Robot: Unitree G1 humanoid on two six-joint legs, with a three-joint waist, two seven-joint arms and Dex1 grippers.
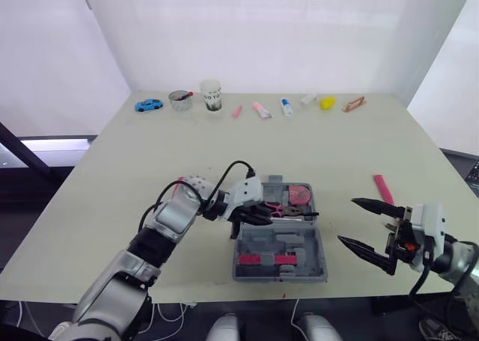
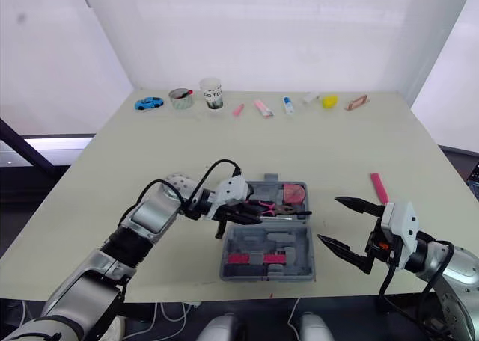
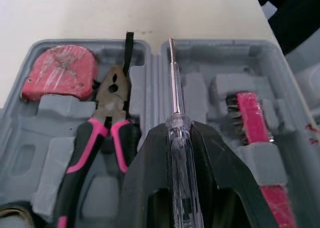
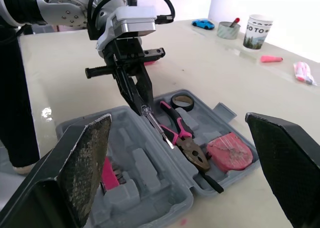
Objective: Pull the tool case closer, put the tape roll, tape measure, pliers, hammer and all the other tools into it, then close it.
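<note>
1. While the left claw (image 1: 258, 216) grips a clear screwdriver (image 3: 174, 88) over it, the open tool case (image 1: 315, 263) sits lower centre.
2. Right claw (image 1: 346, 220) spread wide, lower right.
3. Pink strip (image 1: 382, 188) on tabletop (image 1: 337, 143) above it.

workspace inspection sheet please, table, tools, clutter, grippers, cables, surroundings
surface: pale table, no damage seen
job's things: tool case open, holding tape measure, pliers and tape roll; pink tool lies on the table right of the case
clutter: toy car, tin, cup and small items in a row along the far edge
grippers: left gripper shut on a screwdriver over the case; right gripper open, beside the case
cables: black cable loops over the left wrist
surroundings: white walls
</note>
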